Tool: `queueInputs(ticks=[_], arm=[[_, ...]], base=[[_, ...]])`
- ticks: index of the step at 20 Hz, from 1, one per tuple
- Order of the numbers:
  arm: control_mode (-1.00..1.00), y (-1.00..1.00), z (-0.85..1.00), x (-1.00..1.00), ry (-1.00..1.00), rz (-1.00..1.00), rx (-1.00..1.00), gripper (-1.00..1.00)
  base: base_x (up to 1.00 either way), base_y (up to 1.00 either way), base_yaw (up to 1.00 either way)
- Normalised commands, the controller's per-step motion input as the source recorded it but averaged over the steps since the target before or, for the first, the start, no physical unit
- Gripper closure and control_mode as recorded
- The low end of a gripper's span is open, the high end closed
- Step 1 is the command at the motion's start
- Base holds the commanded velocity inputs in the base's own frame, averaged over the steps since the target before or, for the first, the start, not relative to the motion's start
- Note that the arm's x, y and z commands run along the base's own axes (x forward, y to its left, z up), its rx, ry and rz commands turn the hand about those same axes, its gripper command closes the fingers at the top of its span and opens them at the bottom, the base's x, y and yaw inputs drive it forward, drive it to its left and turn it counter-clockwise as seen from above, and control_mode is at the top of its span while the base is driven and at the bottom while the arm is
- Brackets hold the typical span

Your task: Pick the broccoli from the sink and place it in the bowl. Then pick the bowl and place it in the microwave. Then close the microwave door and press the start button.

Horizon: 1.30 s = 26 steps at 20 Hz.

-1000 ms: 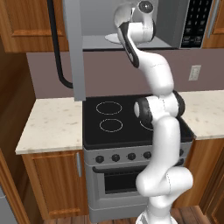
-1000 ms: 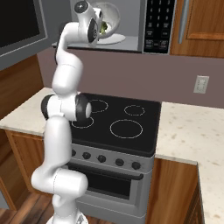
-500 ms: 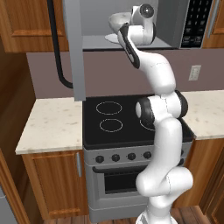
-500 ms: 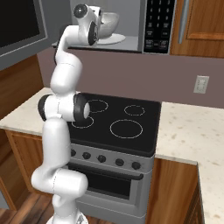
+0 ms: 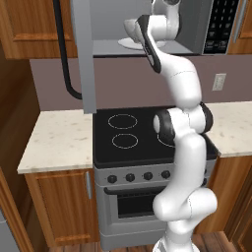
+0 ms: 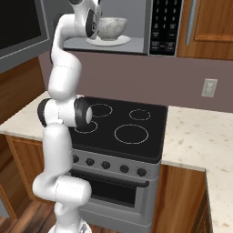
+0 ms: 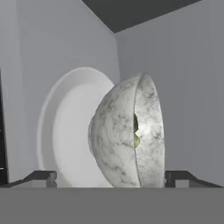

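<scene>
centre of the hand view: we see the bowl (image 7: 127, 135) on the microwave (image 6: 170, 27) plate (image 7: 65, 135), straight ahead of the gripper (image 7: 111, 177), jaws apart, empty; broccoli (image 7: 136, 131) inside.

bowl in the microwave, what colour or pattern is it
The bowl is light grey-white with darker marbled speckling, clearest in the hand view.

Dark green broccoli floret (image 7: 136, 131) mostly hidden inside speckled grey-white stone-look bowl (image 7: 127, 135); only a sliver visible. Grey metal microwave (image 6: 157, 27) cropped by top edge.
</scene>
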Motion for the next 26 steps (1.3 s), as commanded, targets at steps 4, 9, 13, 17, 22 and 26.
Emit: queueInputs(ticks=[4,9,13,17,22,26], arm=[[-1.0,0.09,0.01,-1.0,0.0,0.0,0.0,-1.0],[-1.0,0.2,-0.06,-1.0,0.0,0.0,0.0,-1.0],[-1.0,0.22,-0.24,-1.0,0.0,0.0,0.0,-1.0],[-1.0,0.11,-0.37,-1.0,0.02,0.0,0.01,-1.0],[-1.0,0.01,-0.51,-1.0,0.11,0.02,0.11,-1.0],[-1.0,0.0,-0.56,-1.0,0.11,0.03,0.13,-1.0]], base=[[0.0,0.0,0.0],[0.0,0.0,0.0],[0.0,0.0,0.0],[0.0,0.0,0.0],[0.0,0.0,0.0],[0.0,0.0,0.0]])
